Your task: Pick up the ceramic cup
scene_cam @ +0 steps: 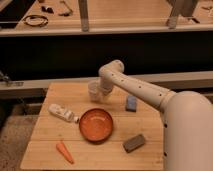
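- Judging the step as the grasp: tool (pixel 102 90) sits at the ceramic cup (pixel 93 90), on its 3 o'clock side; clenched or released, cannot tell.
- Cup stands upright at 11 o'clock on the tabletop (pixel 44 144), near the far edge.
- To do it well: centre on the cup wall, squeeze firmly, lift straight up.
- Room: orange bowl (pixel 96 125) at 6 o'clock of the cup, white bottle (pixel 62 113) at 8, blue block (pixel 131 103) at 4, all apart.
- Avoid nudging the cup toward 12; the edge is close.
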